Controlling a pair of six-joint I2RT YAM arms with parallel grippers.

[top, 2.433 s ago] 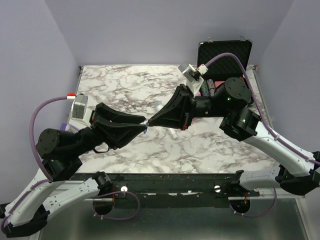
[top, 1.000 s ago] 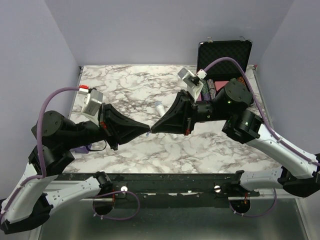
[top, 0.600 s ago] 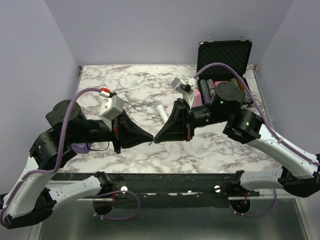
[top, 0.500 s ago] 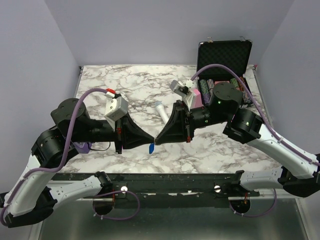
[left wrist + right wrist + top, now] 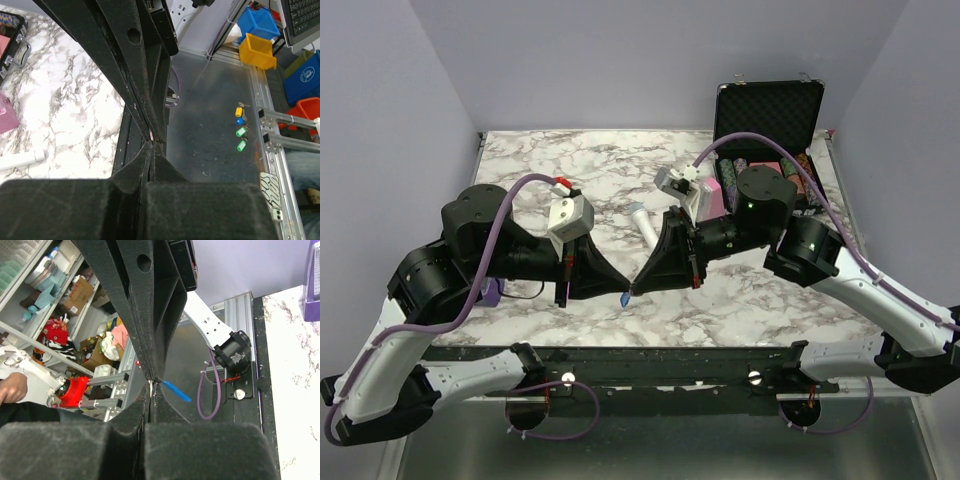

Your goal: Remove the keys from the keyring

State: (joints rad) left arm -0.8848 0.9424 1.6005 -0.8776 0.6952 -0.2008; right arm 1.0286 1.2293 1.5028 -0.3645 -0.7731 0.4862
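My left gripper and my right gripper meet tip to tip above the near part of the marble table. Both are shut. The keyring shows only as a thin silver sliver pinched where the tips meet; it also shows in the left wrist view. The blue-headed key hangs just under the tips. In the right wrist view its blue head sticks out sideways from the meeting point. Its blade is hidden by the fingers.
A white microphone lies behind the grippers. An open black case with chips stands at the back right, a pink object in front of it. A purple object lies by the left arm. Several coloured tags lie on the metal shelf below the table.
Both grippers moved together toward the near edge, tips still touching, going lower. The blue key still hangs in view below them.
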